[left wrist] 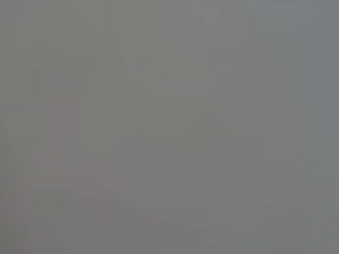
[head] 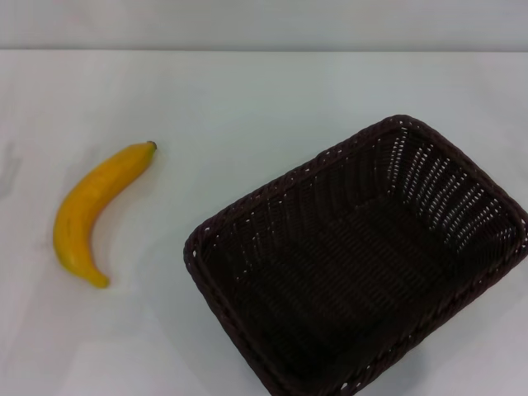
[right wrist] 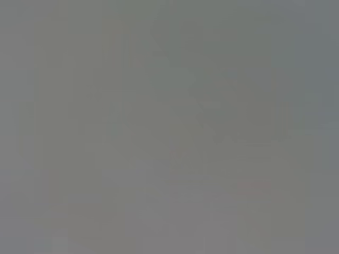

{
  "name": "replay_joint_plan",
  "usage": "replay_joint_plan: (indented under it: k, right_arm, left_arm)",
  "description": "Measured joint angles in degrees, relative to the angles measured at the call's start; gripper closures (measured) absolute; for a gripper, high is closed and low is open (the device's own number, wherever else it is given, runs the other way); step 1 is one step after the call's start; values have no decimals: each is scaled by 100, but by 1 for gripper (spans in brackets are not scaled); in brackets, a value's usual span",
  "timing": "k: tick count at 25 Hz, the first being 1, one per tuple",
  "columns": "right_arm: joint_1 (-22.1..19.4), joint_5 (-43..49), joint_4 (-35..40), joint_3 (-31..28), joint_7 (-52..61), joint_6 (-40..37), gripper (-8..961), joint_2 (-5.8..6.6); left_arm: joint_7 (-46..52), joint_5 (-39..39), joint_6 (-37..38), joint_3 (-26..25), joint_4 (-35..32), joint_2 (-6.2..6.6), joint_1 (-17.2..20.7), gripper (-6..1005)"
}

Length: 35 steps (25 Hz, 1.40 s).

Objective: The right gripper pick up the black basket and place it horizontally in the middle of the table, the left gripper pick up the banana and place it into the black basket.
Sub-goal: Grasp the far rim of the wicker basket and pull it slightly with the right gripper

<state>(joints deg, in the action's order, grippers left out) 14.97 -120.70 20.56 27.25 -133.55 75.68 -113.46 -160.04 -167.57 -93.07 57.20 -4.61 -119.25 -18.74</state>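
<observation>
The black basket (head: pixel 360 264) sits on the white table (head: pixel 247 107) at the front right in the head view. It is empty and turned at an angle, one corner toward the back right. The banana (head: pixel 92 211) lies on the table at the left, clear of the basket, its dark stem tip pointing to the back. Neither gripper shows in the head view. Both wrist views show only a plain grey field, with no fingers and no objects.
The table's far edge (head: pixel 264 49) runs along the back, with a pale wall behind it. Bare table surface lies between the banana and the basket and behind them both.
</observation>
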Motion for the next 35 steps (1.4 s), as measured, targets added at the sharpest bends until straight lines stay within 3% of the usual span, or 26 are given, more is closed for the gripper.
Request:
replay_joint_plan:
  k: [5, 11, 14, 17, 21, 23, 27, 28, 33, 35]
  right_arm:
    - [96, 1132, 1465, 768, 1793, -200, 94, 151]
    - [566, 3221, 3402, 915, 4714, -439, 96, 188]
    - [847, 4501, 4533, 1044, 6388, -189, 96, 203]
    - [1202, 5946, 5612, 1471, 8164, 331, 97, 354]
    - [1763, 7012, 6253, 1847, 9607, 1463, 97, 470]
    - [2151, 7449, 6332, 1880, 9995, 1995, 98, 427]
    - [3027, 8815, 6189, 2352, 10801, 2669, 98, 176]
    - [3027, 8815, 6189, 2352, 10801, 2669, 98, 176]
    - [3805, 9765, 5481, 2795, 11240, 2976, 97, -115]
    - [4047, 9983, 5065, 2837, 11276, 2976, 97, -159]
  left_arm:
    - [-25, -15, 0, -8, -63, 13, 75, 106]
    - [-7, -20, 12, -8, -214, 30, 244, 106]
    - [13, -22, 19, -8, -346, 46, 364, 106]
    - [26, -22, 54, -7, -469, 52, 439, 107]
    - [60, -20, 73, -41, -541, 84, 458, 107]
    - [75, -19, 79, -189, -542, 101, 457, 107]
    - [90, -16, 82, -563, -575, 140, 513, 106]
    - [94, -17, 91, -618, -593, 153, 527, 106]
    - [112, 20, 356, -739, -620, 271, 495, 107]
    - [112, 47, 477, -730, -632, 304, 468, 107]
